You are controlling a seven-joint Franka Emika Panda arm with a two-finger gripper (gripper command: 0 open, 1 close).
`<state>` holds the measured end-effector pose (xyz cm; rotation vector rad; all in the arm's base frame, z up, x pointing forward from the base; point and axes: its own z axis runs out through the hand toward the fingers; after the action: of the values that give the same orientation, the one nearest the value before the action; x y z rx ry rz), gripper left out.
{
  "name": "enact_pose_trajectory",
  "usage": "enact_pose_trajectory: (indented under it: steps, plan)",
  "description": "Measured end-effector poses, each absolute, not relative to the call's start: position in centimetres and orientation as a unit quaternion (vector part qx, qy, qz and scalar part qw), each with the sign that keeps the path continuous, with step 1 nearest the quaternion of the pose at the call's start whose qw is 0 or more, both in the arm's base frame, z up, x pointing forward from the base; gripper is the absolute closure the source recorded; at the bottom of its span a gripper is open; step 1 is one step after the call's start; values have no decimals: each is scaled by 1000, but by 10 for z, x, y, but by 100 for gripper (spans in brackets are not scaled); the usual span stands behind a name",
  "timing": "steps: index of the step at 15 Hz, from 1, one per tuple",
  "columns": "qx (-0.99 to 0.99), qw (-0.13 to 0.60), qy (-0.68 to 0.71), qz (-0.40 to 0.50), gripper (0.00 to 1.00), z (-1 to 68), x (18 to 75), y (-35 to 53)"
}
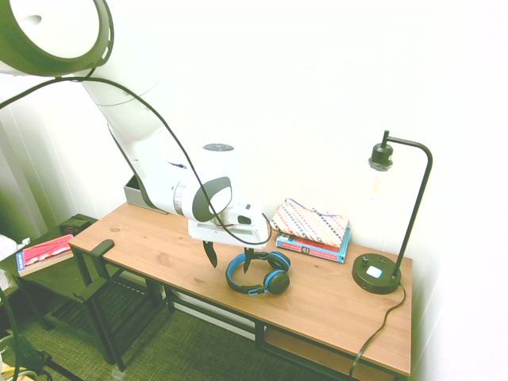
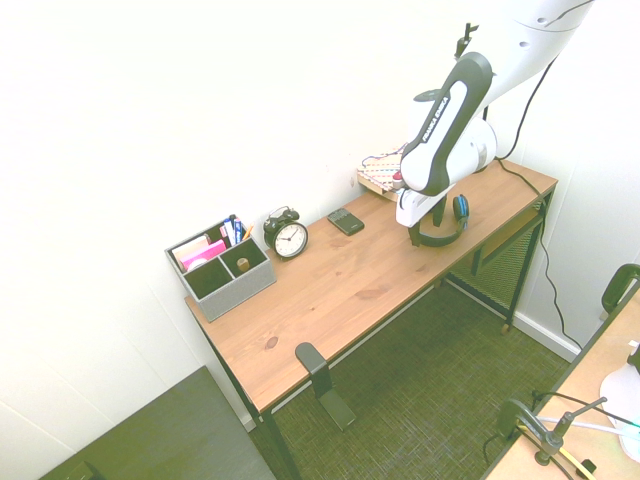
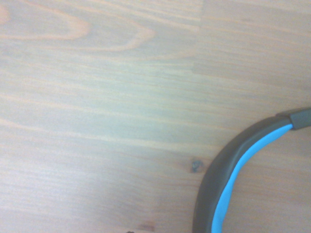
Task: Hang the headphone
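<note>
You're on the approach: gripper [image 1: 228,259] spread wide, empty, poised over the headphone [image 1: 259,274] lying flat mid-frame on the desk [image 1: 159,246]. Next, straddle the headband and close.

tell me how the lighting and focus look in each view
First exterior view: strongly overexposed, the wall washed out near white, the headphone under the open tool still sharp. Second exterior view: also bright, wide-angle bend in the desk edges, clock readable. Wrist view: soft and slightly hazy, wood grain and the blue-and-black headband mildly blurred.
</note>
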<state>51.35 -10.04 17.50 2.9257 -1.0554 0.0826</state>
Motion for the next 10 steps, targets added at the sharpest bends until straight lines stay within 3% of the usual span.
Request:
enact_pose_trajectory:
  steps: [10]
  plan:
    - [939, 12, -344, 18, 100, 164, 512, -103]
